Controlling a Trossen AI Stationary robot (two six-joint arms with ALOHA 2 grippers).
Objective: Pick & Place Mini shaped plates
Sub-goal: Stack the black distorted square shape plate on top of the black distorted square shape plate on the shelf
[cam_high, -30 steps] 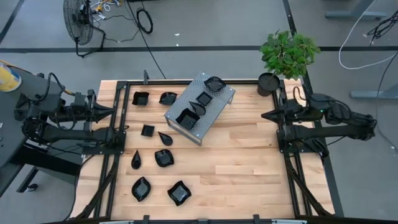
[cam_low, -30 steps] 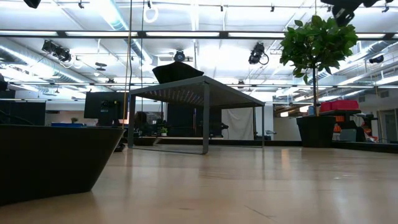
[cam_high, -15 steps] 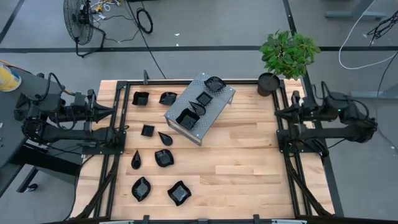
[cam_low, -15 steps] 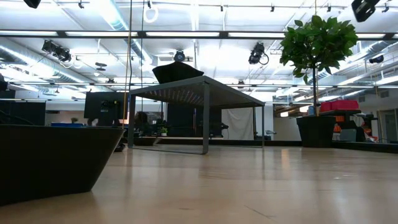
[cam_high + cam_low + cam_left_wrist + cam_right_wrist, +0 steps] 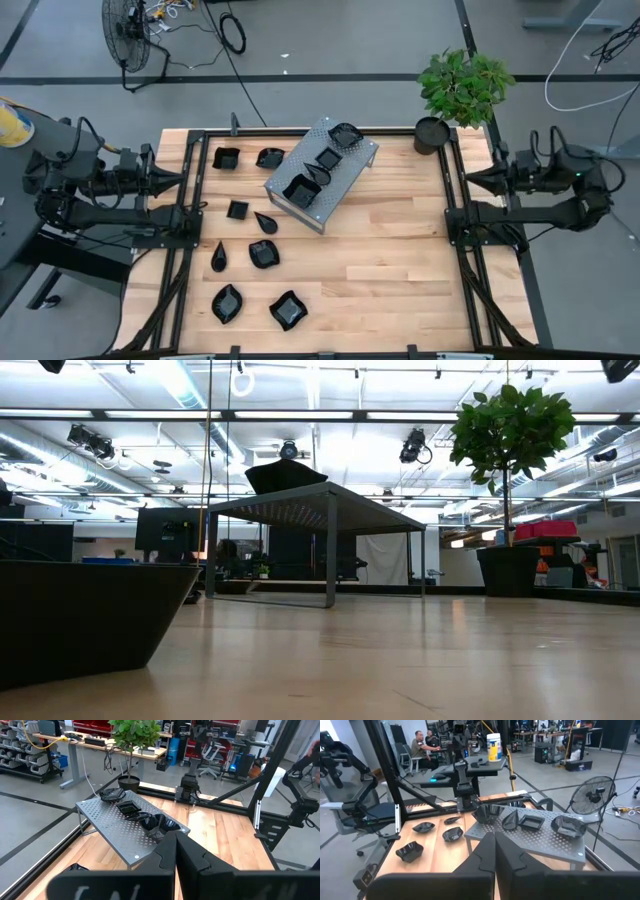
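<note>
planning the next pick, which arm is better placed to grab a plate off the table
Left. Its gripper sits by the loose mini shaped plates on the wood; the right gripper is pulling back at the right edge.

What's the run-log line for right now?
left gripper: shut, parked at table's left edge | right gripper: shut, empty, right edge | metal box: four mini plates on top | table: eight plates left

Glossy black plates [image 5: 288, 310], perforated metal box [image 5: 321, 173]

A grey floor [image 5: 330, 40] crossed by dark lines surrounds the wooden bench [image 5: 380, 270]; a standing fan [image 5: 127, 30] and cables lie beyond its far edge, under bright ceiling lights [image 5: 190, 385].
</note>
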